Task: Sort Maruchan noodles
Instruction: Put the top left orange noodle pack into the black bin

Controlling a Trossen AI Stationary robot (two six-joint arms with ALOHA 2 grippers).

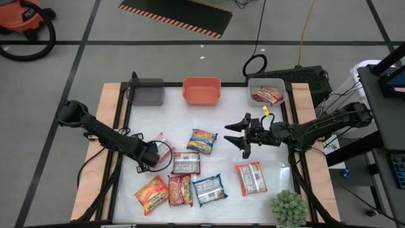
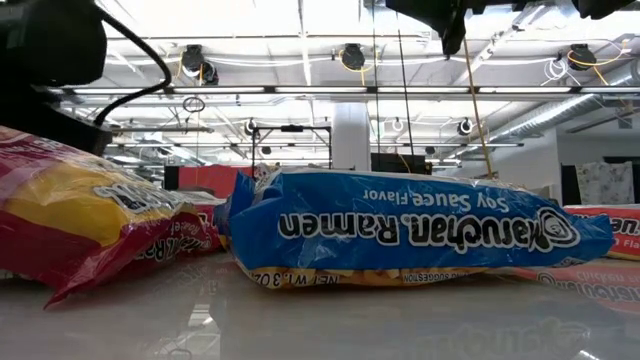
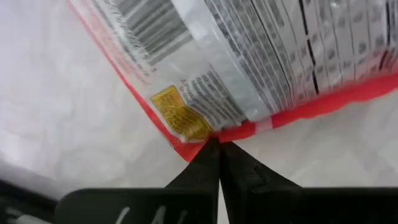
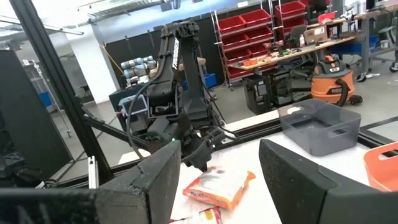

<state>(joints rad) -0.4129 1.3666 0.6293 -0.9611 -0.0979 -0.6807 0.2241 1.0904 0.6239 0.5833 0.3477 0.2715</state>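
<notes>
My left gripper [image 1: 156,152] [image 3: 217,146] is low over the table's left half, shut at a corner of a red-and-white Maruchan packet [image 1: 164,144] [image 3: 261,62] that shows its printed back with a barcode. My right gripper [image 1: 238,139] [image 4: 219,149] hovers open over the table's right half, holding nothing. Other packets lie flat: an orange-yellow one [image 1: 202,140], a red-and-white one [image 1: 186,163], an orange one [image 1: 151,193], a red one [image 1: 180,189], a blue one [image 1: 209,189] [image 2: 400,235] and a red-and-white one [image 1: 251,178]. One more packet [image 1: 267,95] lies in the light grey bin [image 1: 253,84]. My left gripper is at the red-and-white packet's red sealed edge near one corner [image 3: 198,142], with nothing between the two shut fingertips. The fingers slant down toward the table from its left side. The rest of the packet spreads away from the fingers over the white table top.
Three bins stand along the far edge: dark grey [image 1: 147,92], orange [image 1: 202,90] and the light grey one. A green spiky plant [image 1: 289,208] sits at the near right corner. Bare white table lies between the packets and the bins.
</notes>
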